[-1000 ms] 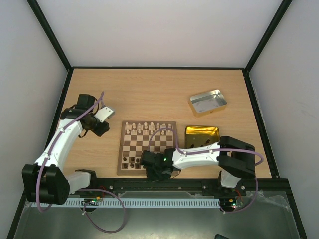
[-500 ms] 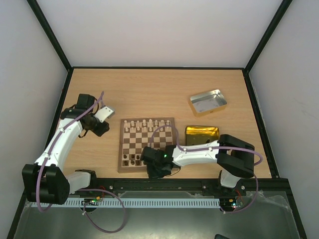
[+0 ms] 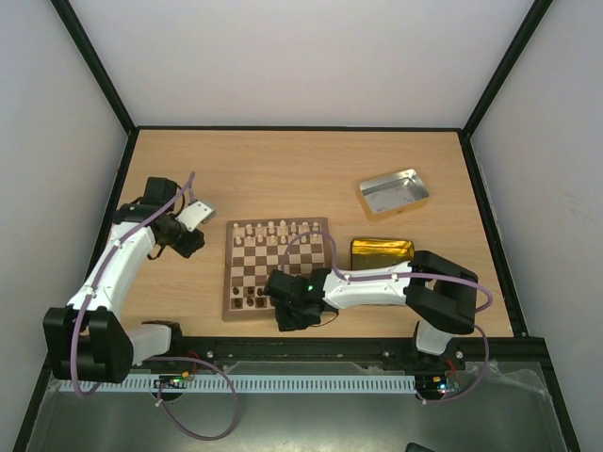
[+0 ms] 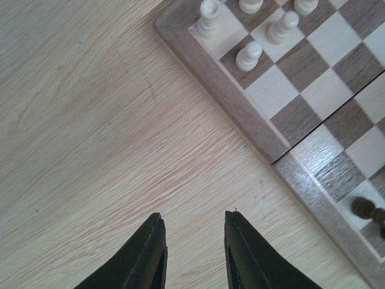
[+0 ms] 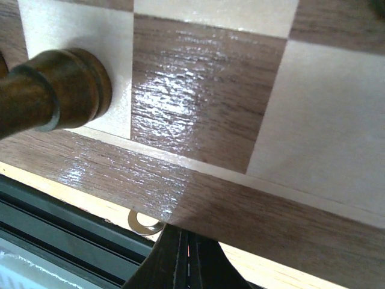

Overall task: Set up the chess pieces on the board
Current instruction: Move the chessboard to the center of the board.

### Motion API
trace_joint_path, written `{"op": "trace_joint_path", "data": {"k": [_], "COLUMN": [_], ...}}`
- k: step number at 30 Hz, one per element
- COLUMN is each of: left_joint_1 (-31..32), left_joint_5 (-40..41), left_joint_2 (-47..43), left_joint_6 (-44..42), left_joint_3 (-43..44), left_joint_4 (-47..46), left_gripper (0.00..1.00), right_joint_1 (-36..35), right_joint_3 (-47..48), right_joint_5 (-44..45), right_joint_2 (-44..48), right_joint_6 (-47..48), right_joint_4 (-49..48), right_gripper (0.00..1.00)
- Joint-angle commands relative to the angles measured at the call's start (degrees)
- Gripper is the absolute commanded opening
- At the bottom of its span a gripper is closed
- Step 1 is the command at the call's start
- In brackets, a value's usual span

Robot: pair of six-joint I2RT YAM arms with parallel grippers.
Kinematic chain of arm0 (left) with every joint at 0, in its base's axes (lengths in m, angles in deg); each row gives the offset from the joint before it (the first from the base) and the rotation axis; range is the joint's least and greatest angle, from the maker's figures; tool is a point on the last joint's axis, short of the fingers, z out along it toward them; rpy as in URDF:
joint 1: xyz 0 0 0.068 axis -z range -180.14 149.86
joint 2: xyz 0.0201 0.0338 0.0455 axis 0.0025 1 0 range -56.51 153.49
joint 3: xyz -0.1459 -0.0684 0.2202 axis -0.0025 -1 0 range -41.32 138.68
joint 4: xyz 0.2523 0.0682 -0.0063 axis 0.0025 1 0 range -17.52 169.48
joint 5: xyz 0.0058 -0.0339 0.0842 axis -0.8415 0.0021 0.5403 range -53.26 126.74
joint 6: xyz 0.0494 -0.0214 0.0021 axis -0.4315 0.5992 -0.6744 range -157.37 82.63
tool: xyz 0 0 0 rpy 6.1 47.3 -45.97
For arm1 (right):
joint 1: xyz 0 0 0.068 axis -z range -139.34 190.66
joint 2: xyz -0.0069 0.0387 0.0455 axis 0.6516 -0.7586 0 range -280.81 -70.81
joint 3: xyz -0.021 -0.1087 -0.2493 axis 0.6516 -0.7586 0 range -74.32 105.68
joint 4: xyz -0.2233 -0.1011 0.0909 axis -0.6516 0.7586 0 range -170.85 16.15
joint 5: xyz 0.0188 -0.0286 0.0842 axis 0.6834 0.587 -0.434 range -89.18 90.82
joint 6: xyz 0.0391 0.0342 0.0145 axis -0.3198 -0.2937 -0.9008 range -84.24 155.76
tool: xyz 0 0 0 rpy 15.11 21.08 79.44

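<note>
"As viewed from above, where is the board (image 3: 276, 266) found?"

"It is laid flat on the table (image 3: 283, 169), between the two arms. Pale chess pieces (image 3: 278, 229) are lined up along its far rows, and a few dark chess pieces (image 3: 249, 298) are gathered at its near left corner."

"And the left gripper (image 4: 194, 218)?"

"It is held over bare table just beside the board's far left corner — its fingers are parted, and nothing is gripped."

"The right gripper (image 5: 182, 250)?"

"It is set low at the board's near edge, fingers pressed together on nothing — a dark piece (image 5: 54, 90) is seen close by, on a cream square."
</note>
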Motion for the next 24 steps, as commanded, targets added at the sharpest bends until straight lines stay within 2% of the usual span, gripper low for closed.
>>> {"op": "trace_joint_path", "data": {"k": [1, 8, 17, 24], "left_joint_1": [-2.6, -4.0, -3.4, -2.1], "left_joint_5": [1.0, 2.1, -1.0, -2.1], "left_joint_2": [0.0, 1.2, 7.8, 12.1], "left_joint_6": [-2.7, -4.1, -1.8, -0.9], "left_joint_3": [-0.9, -5.9, -8.9, -9.8], "left_joint_4": [1.4, -1.0, -8.9, -12.9], "left_gripper": [0.25, 0.14, 0.07, 0.06], "right_joint_1": [0.7, 1.0, 1.9, 2.4], "right_joint_3": [1.0, 0.2, 1.5, 2.4], "right_joint_5": [2.6, 2.6, 3.2, 3.6], "right_joint_2": [0.2, 1.0, 0.6, 0.3], "right_joint_6": [0.8, 0.7, 1.8, 2.7], "right_joint_4": [0.2, 0.1, 1.4, 2.6], "right_gripper": [0.02, 0.02, 0.02, 0.02]}}
